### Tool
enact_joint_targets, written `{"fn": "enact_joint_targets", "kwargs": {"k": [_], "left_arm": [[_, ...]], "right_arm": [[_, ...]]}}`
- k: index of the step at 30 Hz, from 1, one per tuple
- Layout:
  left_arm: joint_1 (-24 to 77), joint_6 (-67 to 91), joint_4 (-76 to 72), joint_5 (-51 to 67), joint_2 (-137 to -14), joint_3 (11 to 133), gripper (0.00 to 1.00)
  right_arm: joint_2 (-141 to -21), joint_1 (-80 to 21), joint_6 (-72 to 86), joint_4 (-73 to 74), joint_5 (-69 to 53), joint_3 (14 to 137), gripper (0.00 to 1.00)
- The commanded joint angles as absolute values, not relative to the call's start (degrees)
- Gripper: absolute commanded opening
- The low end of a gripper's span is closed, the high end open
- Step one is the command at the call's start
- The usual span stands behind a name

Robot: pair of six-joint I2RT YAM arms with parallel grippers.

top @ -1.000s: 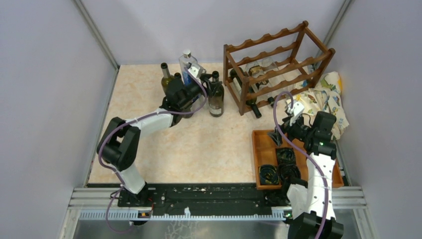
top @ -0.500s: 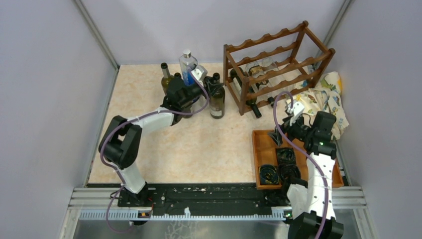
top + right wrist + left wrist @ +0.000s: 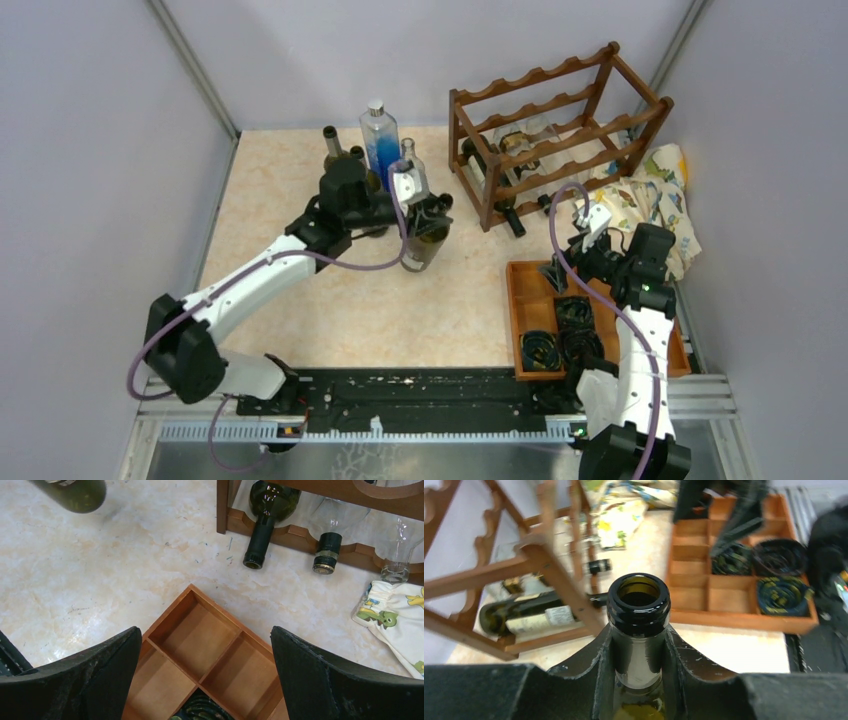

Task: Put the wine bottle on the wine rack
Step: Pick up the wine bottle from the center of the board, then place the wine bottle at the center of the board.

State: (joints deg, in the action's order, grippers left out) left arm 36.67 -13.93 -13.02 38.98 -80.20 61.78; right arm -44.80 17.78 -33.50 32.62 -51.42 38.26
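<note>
Our left hand (image 3: 639, 652) grips the wine bottle (image 3: 639, 600) by its neck near the wine rack (image 3: 560, 130); our right hand (image 3: 204, 635) hangs wide open.

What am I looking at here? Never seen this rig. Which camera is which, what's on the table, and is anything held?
Two robot arms are bolted at the near edge of a table. The wide picture is from a fixed camera above and behind them; the other two are from a camera on each wrist. The left end effector is closed on the neck of a dark green wine bottle, which leans in the overhead view. The right end effector is open and empty, over a wooden compartment tray holding coiled cables. At the back stands the wine rack, with bottles lying in it. Beside it are a patterned cloth and some standing bottles, one a clear bottle with blue liquid.
</note>
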Motion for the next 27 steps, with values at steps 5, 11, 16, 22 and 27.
{"fn": "enact_joint_targets", "kwargs": {"k": [5, 11, 16, 22, 27], "left_arm": [[51.0, -38.6, 21.5, 29.4, -72.5, 68.5, 0.0], [61.3, -43.6, 30.7, 16.1, -77.0, 71.6, 0.0], [67.0, -48.3, 32.9, 8.6, -83.1, 74.8, 0.0], [69.5, -53.7, 31.6, 6.1, -89.0, 75.6, 0.0], [70.2, -56.2, 31.0, 4.8, -93.9, 76.6, 0.0]], "right_arm": [[-44.8, 17.2, -34.3, 31.6, -52.8, 38.8, 0.98], [-45.1, 17.1, -34.3, 31.6, -52.9, 38.7, 0.98], [-45.2, 17.1, -34.3, 31.6, -52.6, 38.6, 0.98], [-45.3, 17.1, -34.3, 31.6, -52.6, 38.6, 0.98], [-45.3, 17.1, -34.3, 31.6, -52.6, 38.6, 0.98]]}}
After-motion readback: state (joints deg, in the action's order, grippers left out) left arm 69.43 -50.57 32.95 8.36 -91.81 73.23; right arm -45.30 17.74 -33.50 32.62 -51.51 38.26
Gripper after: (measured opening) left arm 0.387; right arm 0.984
